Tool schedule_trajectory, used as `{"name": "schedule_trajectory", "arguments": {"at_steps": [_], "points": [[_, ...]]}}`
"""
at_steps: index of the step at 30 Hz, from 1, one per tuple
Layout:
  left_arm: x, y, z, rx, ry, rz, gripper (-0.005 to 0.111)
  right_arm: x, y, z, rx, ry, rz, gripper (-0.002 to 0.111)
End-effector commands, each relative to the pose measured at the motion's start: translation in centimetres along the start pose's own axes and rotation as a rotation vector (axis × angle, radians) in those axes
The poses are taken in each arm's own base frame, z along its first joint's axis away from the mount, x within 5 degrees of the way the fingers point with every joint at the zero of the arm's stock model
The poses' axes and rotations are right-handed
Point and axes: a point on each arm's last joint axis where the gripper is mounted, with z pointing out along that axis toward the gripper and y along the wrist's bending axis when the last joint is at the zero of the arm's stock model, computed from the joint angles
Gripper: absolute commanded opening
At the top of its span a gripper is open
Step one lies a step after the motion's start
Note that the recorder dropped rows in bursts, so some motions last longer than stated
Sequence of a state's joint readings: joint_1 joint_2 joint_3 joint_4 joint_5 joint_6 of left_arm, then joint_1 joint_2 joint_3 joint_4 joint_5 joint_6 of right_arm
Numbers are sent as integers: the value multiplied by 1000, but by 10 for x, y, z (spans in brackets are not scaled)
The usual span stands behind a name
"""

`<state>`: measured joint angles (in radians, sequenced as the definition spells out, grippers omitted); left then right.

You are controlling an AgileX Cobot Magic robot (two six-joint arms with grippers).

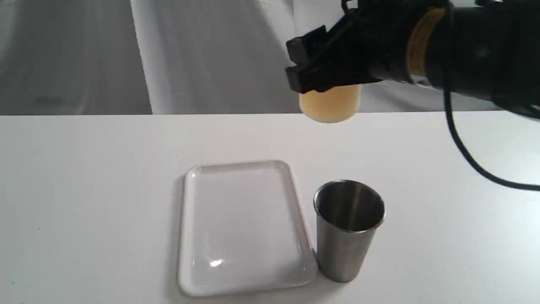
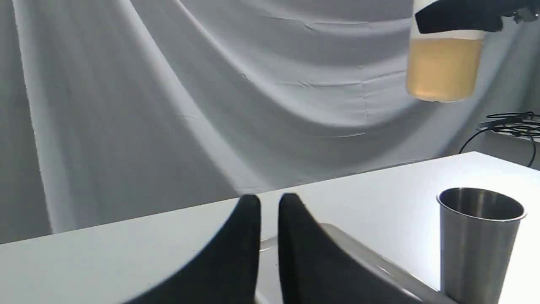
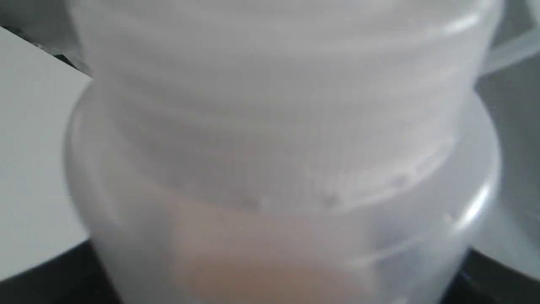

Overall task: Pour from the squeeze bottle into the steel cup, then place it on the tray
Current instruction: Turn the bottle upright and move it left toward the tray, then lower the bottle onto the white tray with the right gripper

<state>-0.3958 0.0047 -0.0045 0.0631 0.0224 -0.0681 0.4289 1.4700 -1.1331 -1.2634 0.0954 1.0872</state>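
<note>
My right gripper (image 1: pixel 313 63) is shut on the squeeze bottle (image 1: pixel 329 104), holding it upright in the air above the far part of the table. Only its amber-filled lower body shows below the fingers; the nozzle is hidden. In the right wrist view the bottle (image 3: pixel 270 169) fills the picture, blurred. The steel cup (image 1: pixel 349 228) stands upright nearer the front, touching or almost touching the right edge of the white tray (image 1: pixel 242 228). From the left wrist view, the bottle (image 2: pixel 443 67) hangs high above the cup (image 2: pixel 481 240), and my left gripper (image 2: pixel 270 207) is shut, well above the tray's rim (image 2: pixel 358 249).
A black cable (image 1: pixel 472 160) droops from the right arm over the table's right side. More cables (image 2: pixel 510 122) lie beyond the table's far corner. A grey cloth backdrop (image 1: pixel 211 55) hangs behind the table.
</note>
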Motion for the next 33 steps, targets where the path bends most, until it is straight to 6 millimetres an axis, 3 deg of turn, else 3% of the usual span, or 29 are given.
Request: {"name": "schedule_trajectory", "arguments": {"at_steps": [1,6,17,23,33], "points": [[0,0,0,-1,-10,4,8,-1,7,16,-62,-16,5,0],[0,0,0,-1,-10,4,8,15,21,55,-147,20,4,0],[0,0,0,-1,-10,4,8,48,47,115,-307,43,71,0],[0,0,0,-1,-10,4,8,73,53,137,-311,103,96,0],[0,0,0,-1,-10,4,8,111,68,156,-395,157,118,0]]}}
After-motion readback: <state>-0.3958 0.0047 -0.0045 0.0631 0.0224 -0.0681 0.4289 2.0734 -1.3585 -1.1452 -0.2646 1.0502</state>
